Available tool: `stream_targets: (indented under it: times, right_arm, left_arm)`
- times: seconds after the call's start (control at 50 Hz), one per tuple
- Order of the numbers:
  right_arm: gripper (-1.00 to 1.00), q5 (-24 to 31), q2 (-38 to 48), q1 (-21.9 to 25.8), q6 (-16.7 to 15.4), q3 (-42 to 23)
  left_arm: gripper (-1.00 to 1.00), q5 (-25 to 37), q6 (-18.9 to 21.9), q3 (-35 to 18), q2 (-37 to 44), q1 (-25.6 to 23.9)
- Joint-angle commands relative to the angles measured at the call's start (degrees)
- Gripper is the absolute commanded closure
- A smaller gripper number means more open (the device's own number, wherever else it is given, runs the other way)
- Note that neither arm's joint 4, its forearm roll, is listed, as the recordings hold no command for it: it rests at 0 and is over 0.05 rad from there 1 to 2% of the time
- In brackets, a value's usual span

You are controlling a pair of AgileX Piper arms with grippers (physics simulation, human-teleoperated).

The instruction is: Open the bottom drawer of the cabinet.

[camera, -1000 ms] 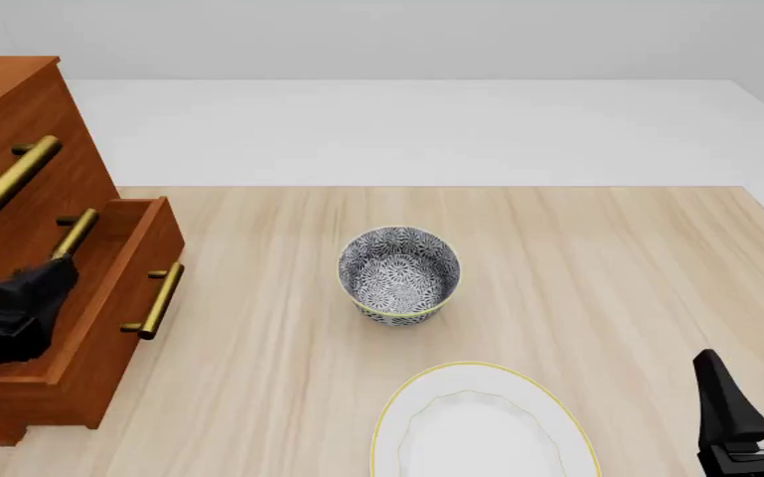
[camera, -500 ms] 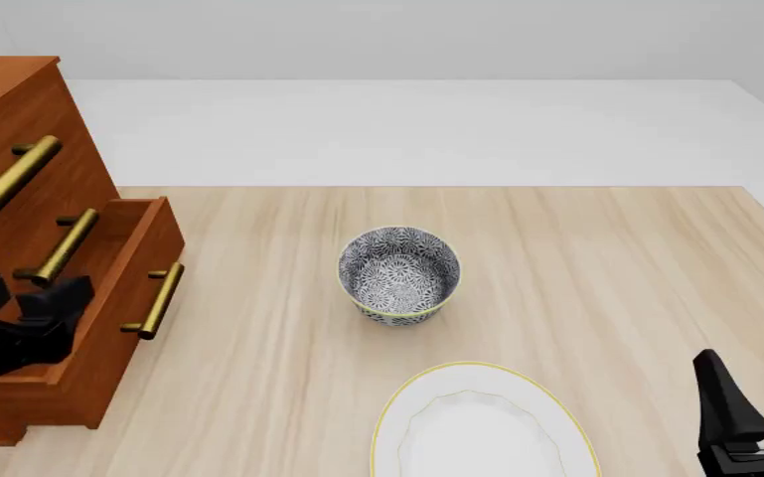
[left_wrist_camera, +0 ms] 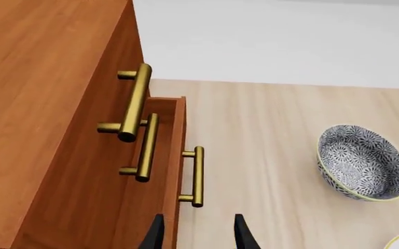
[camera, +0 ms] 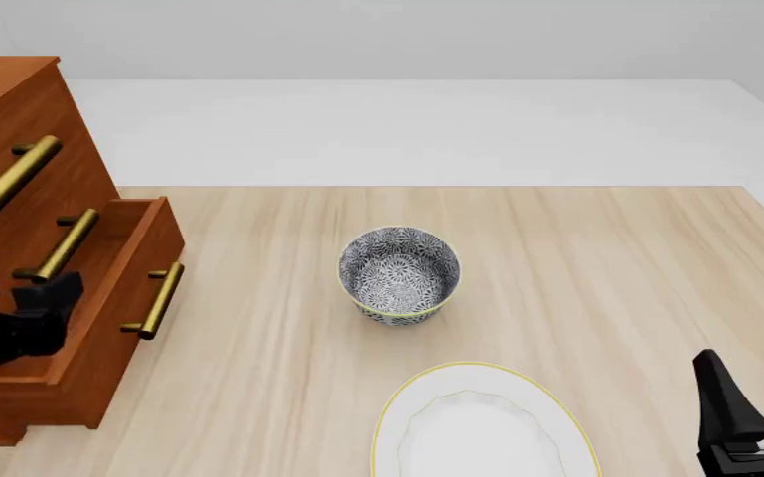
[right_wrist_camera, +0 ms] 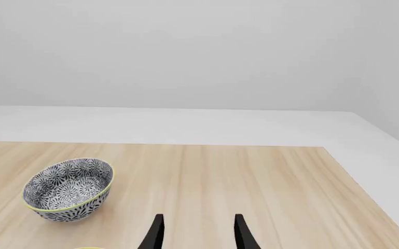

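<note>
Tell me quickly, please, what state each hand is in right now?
Left hand: open, holding nothing.
Right hand: open, holding nothing.

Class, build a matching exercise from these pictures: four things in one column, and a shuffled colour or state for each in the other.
Things:
1. bottom drawer
2. bowl
3. plate
4. right gripper

States:
A. white with a yellow rim
B. pulled partly out
C. jaws open, holding nothing
D. black-and-white pattern

Pairs: 1-B, 2-D, 3-A, 4-C
</note>
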Motion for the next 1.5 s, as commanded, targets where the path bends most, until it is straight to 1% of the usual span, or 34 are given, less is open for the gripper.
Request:
stream_targets:
  times: [0.02,0.42,0.66,1.22,1.26,1.36,1.46,1.5]
  right_arm:
    - [-1.0,0.0,-0.01,-0.03,0.0,0.0]
    - [-1.0,0.0,0.0,0.0,-0.01,0.0]
    - [-1.0,0.0,0.0,-0.02,0.01,0.0]
    - [-1.0,0.0,0.0,0.0,0.01,0.0]
    - [-1.0,0.0,0.0,0.0,0.02,0.0]
    - [-1.0,0.0,0.01,0.02,0.01,0.0]
    - [-1.0,0.0,0.0,-0.01,0.0,0.0]
    - [-1.0,0.0,0.01,0.01,0.01,0.0]
  left_arm:
    - [-1.0,-1.28,1.13,0.44,1.42,1.43]
    - [-1.0,-3.5,2.59,1.07,4.87,3.9]
    - [-1.0,-4.08,3.56,0.4,6.77,5.51]
    - [-1.0,-6.23,3.37,-0.23,11.44,6.91]
    - [-1.0,-6.13,3.93,-0.23,11.43,6.33]
    - [-1.0,-6.78,2.95,-0.52,12.96,7.29]
    - [-1.0,-7.42,2.54,-0.23,13.89,6.8]
    - [-1.0,-7.75,2.96,-0.11,14.1,6.8]
